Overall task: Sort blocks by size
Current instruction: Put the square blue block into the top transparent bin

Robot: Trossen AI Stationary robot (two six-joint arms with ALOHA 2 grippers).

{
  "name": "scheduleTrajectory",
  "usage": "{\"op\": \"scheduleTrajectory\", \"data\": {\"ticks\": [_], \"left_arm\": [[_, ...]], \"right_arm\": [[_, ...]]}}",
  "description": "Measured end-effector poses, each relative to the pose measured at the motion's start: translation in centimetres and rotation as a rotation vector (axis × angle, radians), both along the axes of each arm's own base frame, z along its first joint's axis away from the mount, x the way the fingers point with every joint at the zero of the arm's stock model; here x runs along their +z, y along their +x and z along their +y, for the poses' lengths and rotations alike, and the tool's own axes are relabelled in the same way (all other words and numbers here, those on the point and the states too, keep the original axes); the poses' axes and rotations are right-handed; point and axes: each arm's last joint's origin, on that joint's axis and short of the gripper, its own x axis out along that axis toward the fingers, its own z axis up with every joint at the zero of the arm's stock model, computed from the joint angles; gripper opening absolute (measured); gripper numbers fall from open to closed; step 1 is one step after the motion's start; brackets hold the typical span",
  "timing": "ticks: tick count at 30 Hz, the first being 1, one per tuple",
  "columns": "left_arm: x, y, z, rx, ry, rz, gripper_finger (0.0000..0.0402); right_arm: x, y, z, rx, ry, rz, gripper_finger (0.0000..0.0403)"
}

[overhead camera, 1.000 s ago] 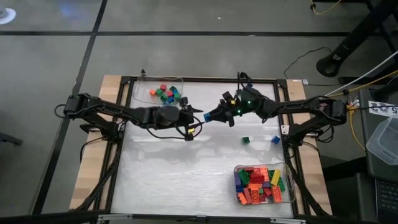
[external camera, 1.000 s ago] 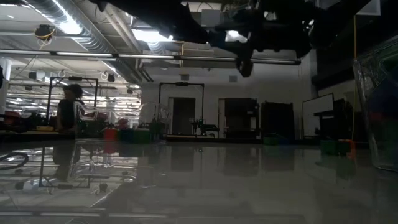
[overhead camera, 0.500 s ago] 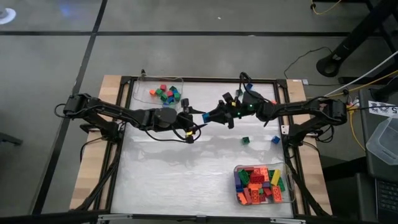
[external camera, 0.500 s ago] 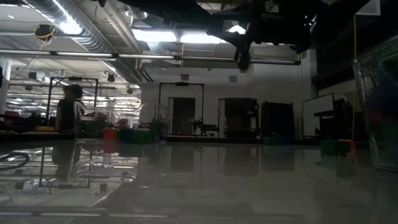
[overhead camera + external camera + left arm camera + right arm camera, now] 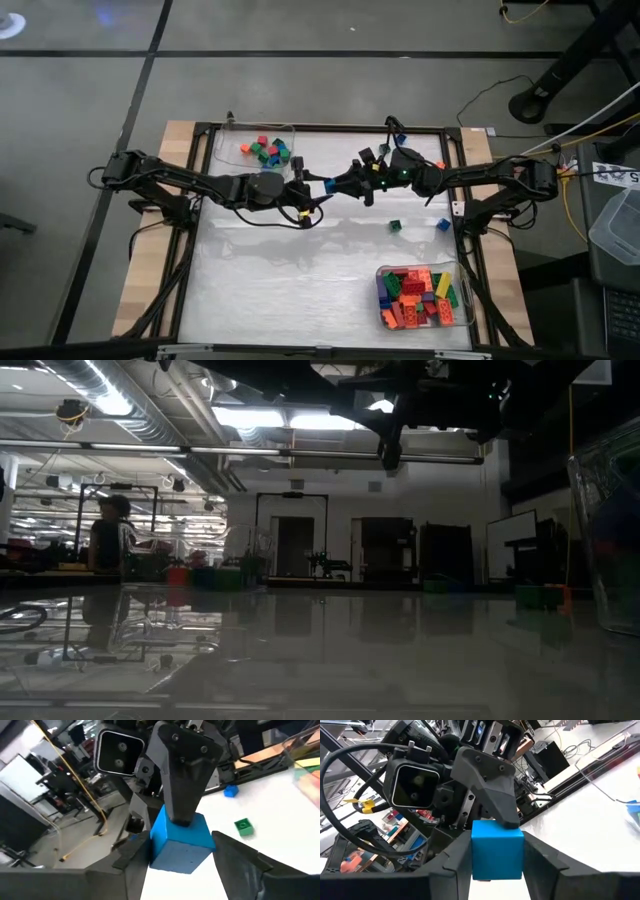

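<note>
Two tools, high view: left tool (image 5: 316,187) and right tool (image 5: 337,184) meet tip to tip in the air over the far middle of the bench (image 5: 270,270), with a blue cube (image 5: 329,186) between them
Trays, high view: far tray (image 5: 292,131) holds short cubes (image 5: 268,150); near-right tray (image 5: 379,272) holds mixed blocks (image 5: 420,295), many of them longer
Loose blocks, high view: a green block (image 5: 395,226) and a blue block (image 5: 442,224) lie apart on the bench, right of centre
Low view: arms are dark shapes overhead; nothing touches the bench; a person (image 5: 105,545) stands far off in the room
Left wrist view: blue cube sits between the left tool's fingers (image 5: 132,857), which stand spread, one side showing a gap; the right tool grips the cube from the far side
Right wrist view: right tool's fingers (image 5: 452,857) press both flanks of the blue cube, holding it; a left finger rests against the cube's far end
</note>
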Motion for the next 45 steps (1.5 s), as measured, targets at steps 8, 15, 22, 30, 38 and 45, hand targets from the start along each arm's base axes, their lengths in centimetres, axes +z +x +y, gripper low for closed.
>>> {"op": "scheduleTrajectory", "data": {"ticks": [8, 15, 22, 30, 38, 45], "left_arm": [[0.0, 0.0, 0.1, 0.03, 0.055, 0.014, 0.0126], [0.0, 0.0, 0.1, 0.033, 0.057, 0.015, 0.0126], [0.0, 0.0, 0.1, 0.036, 0.017, 0.004, 0.0122], [-0.5, -0.3, 1.6, 0.173, -0.031, 0.029, 0.0125], [-1.8, -2.4, 5.9, 0.52, -0.051, 0.197, 0.0127], [-4.0, -5.3, 10.8, 0.802, -0.204, 0.357, 0.0128]], "right_arm": [[0.0, 0.0, -0.1, -0.015, 0.019, 0.003, 0.0138], [0.0, 0.0, -0.1, -0.033, 0.043, 0.007, 0.0139], [0.0, 0.0, -0.1, -0.034, 0.017, -0.001, 0.0195], [0.0, -0.8, -2.2, 0.052, -0.131, -0.009, 0.025], [-1.1, -3.5, -5.9, 0.148, -0.046, 0.184, 0.0252], [-3.2, -5.4, -7.2, 0.127, -0.002, 0.399, 0.0252]]}}
